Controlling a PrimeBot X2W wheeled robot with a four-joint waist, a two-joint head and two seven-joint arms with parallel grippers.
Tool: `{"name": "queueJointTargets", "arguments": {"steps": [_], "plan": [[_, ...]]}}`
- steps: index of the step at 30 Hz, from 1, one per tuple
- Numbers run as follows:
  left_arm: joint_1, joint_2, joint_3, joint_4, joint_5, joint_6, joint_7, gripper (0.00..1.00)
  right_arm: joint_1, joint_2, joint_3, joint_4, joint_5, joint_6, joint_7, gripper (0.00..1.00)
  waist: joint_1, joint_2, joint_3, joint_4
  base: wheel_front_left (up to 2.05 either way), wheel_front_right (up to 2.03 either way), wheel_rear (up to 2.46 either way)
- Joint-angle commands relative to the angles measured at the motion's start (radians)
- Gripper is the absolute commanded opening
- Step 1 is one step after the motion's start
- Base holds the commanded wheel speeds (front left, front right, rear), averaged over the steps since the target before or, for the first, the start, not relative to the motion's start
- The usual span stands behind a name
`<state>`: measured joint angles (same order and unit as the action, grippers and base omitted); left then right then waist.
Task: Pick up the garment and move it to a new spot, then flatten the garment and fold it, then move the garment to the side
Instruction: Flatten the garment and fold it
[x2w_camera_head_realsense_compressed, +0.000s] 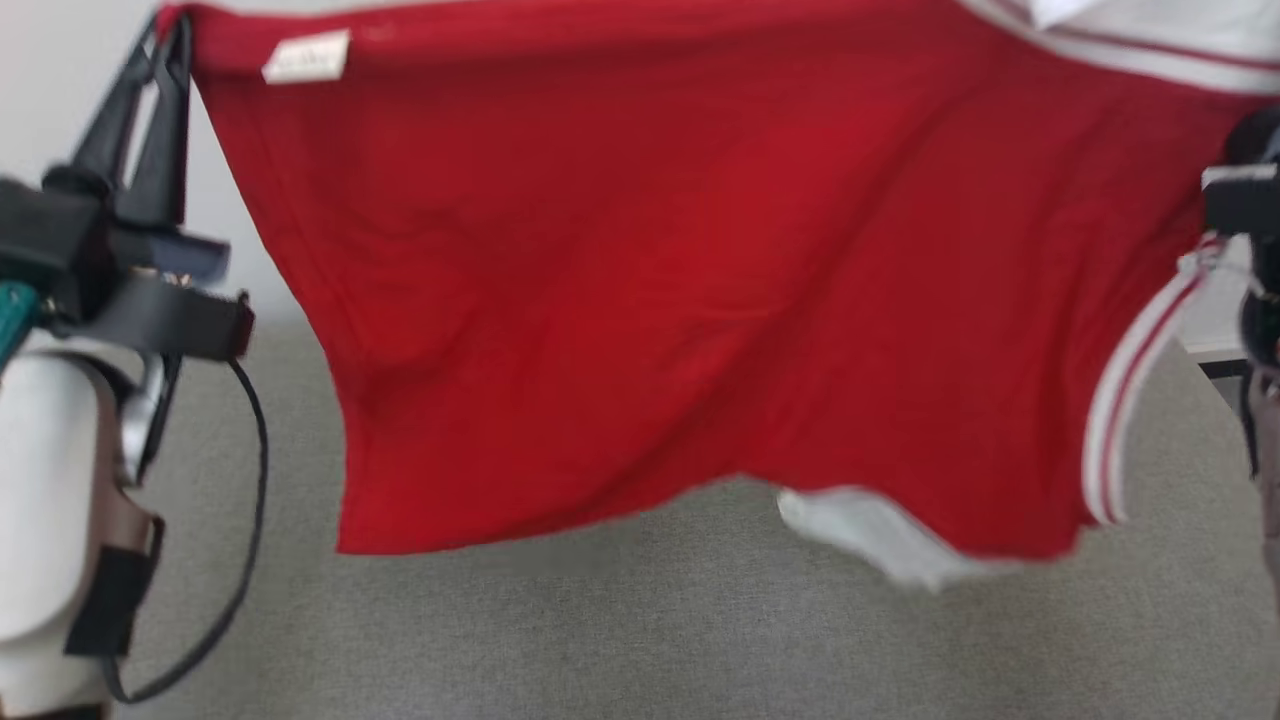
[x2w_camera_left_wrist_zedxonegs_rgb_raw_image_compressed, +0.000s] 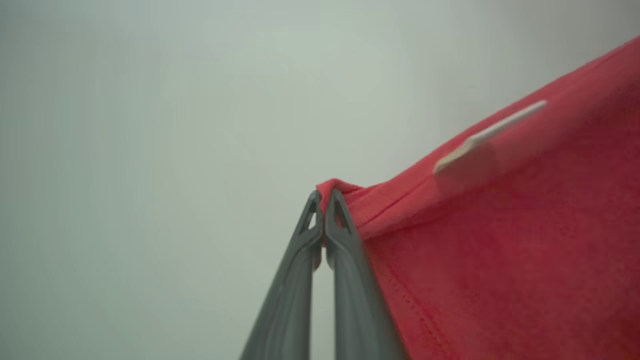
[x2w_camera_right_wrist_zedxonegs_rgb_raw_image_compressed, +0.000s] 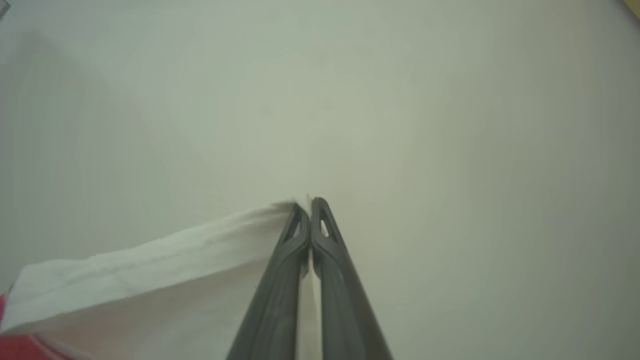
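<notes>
Two grippers hold a red garment (x2w_camera_head_realsense_compressed: 700, 280) spread in the air across the top and middle of the head view. Below it, a grey fabric-covered surface (x2w_camera_head_realsense_compressed: 650, 640) takes up the bottom of the frame.

At the upper left of the head view the left gripper (x2w_camera_head_realsense_compressed: 170, 35) points upward. Its two dark fingers are pressed together on the garment's top red corner. The left wrist view shows this pinch at centre frame, with a small bunch of red hem (x2w_camera_left_wrist_zedxonegs_rgb_raw_image_compressed: 332, 186) poking out above the tips. A small white label (x2w_camera_head_realsense_compressed: 308, 57) sits on the cloth just right of that corner, near the top edge.

In the right wrist view the right gripper (x2w_camera_right_wrist_zedxonegs_rgb_raw_image_compressed: 310, 205) stands at centre frame against a pale wall (x2w_camera_right_wrist_zedxonegs_rgb_raw_image_compressed: 450, 125). Its fingers are clamped together on a white edge of the garment. That white cloth (x2w_camera_right_wrist_zedxonegs_rgb_raw_image_compressed: 150, 270) trails away to the lower left, and a sliver of red shows in the bottom left corner.

In the head view a white band with red stripes (x2w_camera_head_realsense_compressed: 1130, 50) crosses the upper right. A striped cuff (x2w_camera_head_realsense_compressed: 1125, 420) hangs at the lower right. A white panel (x2w_camera_head_realsense_compressed: 870, 535) shows below the blurred lower hem.
</notes>
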<state>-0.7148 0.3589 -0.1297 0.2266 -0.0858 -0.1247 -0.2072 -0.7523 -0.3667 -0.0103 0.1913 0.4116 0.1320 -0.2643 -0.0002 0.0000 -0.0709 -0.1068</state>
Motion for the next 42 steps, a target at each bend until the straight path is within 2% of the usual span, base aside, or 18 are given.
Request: {"name": "queueJointTargets", "arguments": {"steps": [1,5,11,17,21,29,35,39,42], "plan": [[-0.036,0.021,-0.012,0.005,0.013,-0.005,0.017,0.0,-0.029,-0.017,0.009,0.008,0.003,-0.003,0.0,0.0,0.0002,0.0,-0.006,0.012,0.0,0.0,0.0],[-0.133,0.062,-0.055,0.022,0.011,-0.004,0.078,0.0,-0.108,-0.052,0.033,0.039,0.003,-0.003,0.018,0.0,0.0002,0.0,0.025,0.022,0.0,0.0,0.0],[-0.249,0.077,-0.143,0.068,0.0,-0.004,0.142,0.0,-0.231,-0.09,0.093,0.135,-0.008,-0.003,0.048,0.0,0.0002,0.0,0.148,0.034,0.0,0.0,0.0],[-0.405,0.052,-0.174,0.14,0.017,0.004,0.156,0.0,-0.416,-0.115,0.121,0.242,-0.023,-0.003,0.03,0.0,0.0002,0.0,0.35,0.037,0.0,0.0,0.0],[-0.567,0.018,-0.171,0.233,0.039,0.044,0.126,0.0,-0.592,-0.139,0.093,0.359,-0.058,-0.003,0.009,0.0,0.0002,0.0,0.485,0.038,0.0,0.0,0.0],[-0.83,0.004,-0.222,0.376,0.122,0.063,0.079,0.0,-0.812,-0.172,0.055,0.485,-0.148,-0.003,-0.001,0.0,0.0002,0.0,0.65,0.047,0.0,0.0,0.0],[-0.959,-0.006,-0.243,0.49,0.153,0.084,0.018,0.0,-0.846,-0.149,0.036,0.502,-0.188,-0.003,0.001,0.0,0.0002,0.0,0.731,0.032,0.0,0.0,0.0],[-0.978,-0.027,-0.258,0.542,0.151,0.081,-0.009,0.0,-0.808,-0.146,0.02,0.513,-0.189,-0.003,0.001,0.0,0.0002,0.0,0.764,0.026,0.0,0.0,0.0],[-0.922,-0.048,-0.265,0.593,0.135,0.097,-0.033,0.0,-0.755,-0.141,0.012,0.509,-0.193,-0.003,0.0,0.0,0.0002,0.0,0.779,0.023,0.0,0.0,0.0]]}}
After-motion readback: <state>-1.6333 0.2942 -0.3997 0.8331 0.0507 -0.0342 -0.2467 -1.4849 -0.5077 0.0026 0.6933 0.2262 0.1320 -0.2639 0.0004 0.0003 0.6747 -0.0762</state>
